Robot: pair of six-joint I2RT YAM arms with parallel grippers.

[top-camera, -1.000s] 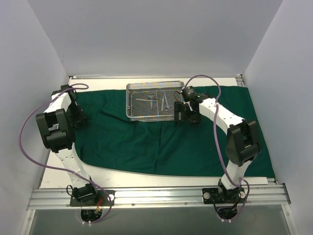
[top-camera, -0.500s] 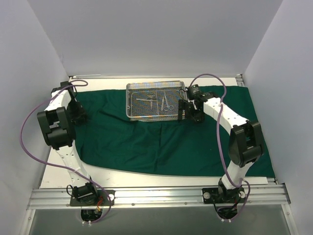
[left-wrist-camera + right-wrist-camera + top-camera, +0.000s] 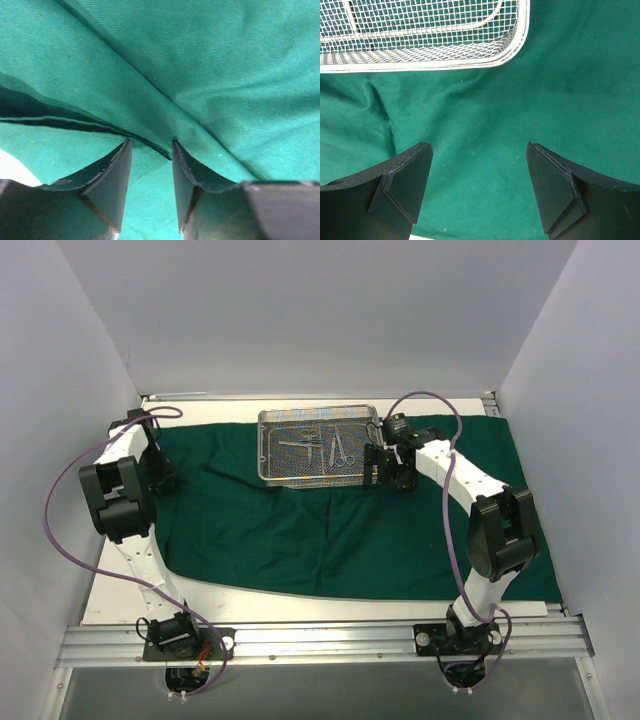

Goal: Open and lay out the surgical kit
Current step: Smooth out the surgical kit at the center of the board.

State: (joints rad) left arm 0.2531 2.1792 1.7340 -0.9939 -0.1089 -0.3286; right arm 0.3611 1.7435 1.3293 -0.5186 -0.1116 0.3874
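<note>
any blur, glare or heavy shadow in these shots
Top view: even soft light, cloth sharp, instruments too small to read. Left wrist view: very close on the cloth, a dark shadow under one fold. Right wrist view: crisp, no glare on the tray mesh.

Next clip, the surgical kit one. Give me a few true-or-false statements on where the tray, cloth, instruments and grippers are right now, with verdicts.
1. The wire-mesh tray sits on the green cloth. True.
2. The right gripper is shut on the tray's rim. False: its jaws are wide apart over bare cloth, and the rim lies beyond the fingertips.
3. The silver instruments lie inside the tray. True.
4. The left gripper is over the tray. False: it is at the cloth's left edge, by a fold, well away from the tray.
5. The cloth is wrapped over the tray. False: it is spread across the table and the tray is uncovered.
</note>
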